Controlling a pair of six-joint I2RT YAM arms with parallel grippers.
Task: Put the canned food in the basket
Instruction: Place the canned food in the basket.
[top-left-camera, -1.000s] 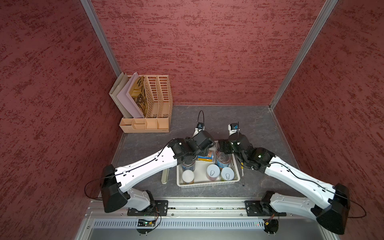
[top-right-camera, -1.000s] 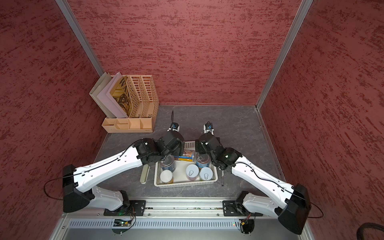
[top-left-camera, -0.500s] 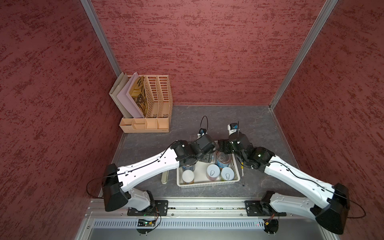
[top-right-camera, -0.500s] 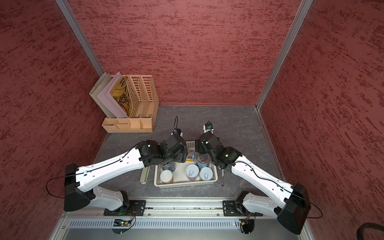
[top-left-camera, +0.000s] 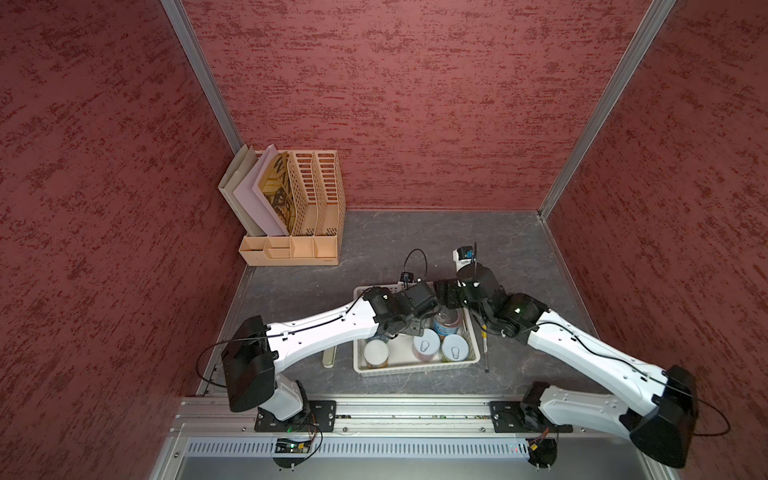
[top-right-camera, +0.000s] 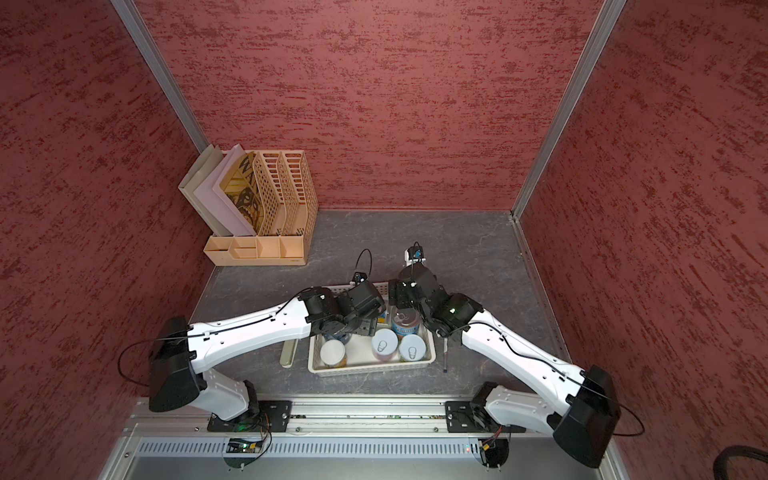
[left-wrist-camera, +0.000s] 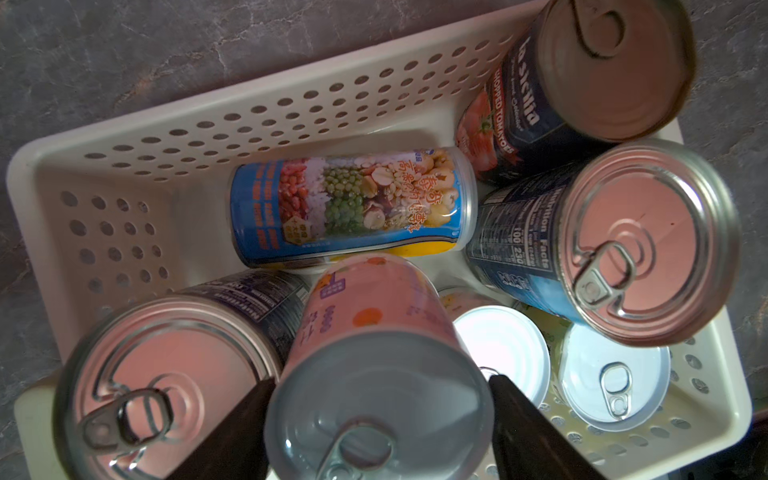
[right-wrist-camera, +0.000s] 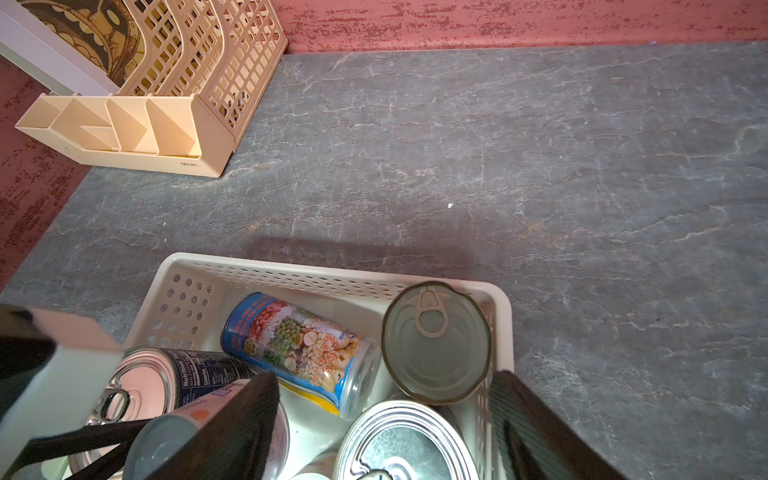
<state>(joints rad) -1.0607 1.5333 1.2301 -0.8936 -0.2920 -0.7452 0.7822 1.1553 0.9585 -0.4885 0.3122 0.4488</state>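
- White plastic basket (left-wrist-camera: 249, 108) sits on the grey desk (right-wrist-camera: 498, 145), packed with cans: blue-labelled tins (left-wrist-camera: 640, 249) stand upright, and a slim blue-and-yellow can (left-wrist-camera: 349, 203) lies on its side on the floor.
- Left claw (left-wrist-camera: 380, 395) grips a small pink can (left-wrist-camera: 374, 332), tilted, inside the basket among the others.
- Right claw (right-wrist-camera: 384, 380) hangs released, jaws wide, above the corner beside a dark tin (right-wrist-camera: 436, 345).
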